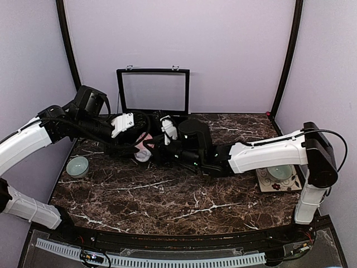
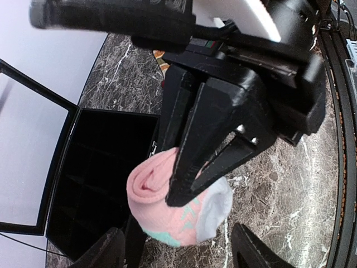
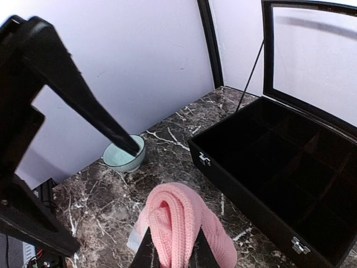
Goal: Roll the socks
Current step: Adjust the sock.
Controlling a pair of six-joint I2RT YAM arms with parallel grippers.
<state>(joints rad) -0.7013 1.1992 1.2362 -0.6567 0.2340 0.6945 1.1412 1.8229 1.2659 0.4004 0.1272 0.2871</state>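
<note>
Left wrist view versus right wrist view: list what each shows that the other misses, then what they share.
Left wrist only: the right gripper seen from outside, clamping the sock, plus the sock's mint patch and white toe. Right wrist only: a pale green bowl and the box's latches. Both: the rolled pink sock, the open black box and the marble table.

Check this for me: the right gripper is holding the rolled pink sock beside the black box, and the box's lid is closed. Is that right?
Not quite. The right gripper does hold the rolled pink sock beside the black box, but the lid is open, standing upright at the back. The right wrist view shows the box's bare compartments under it.
</note>
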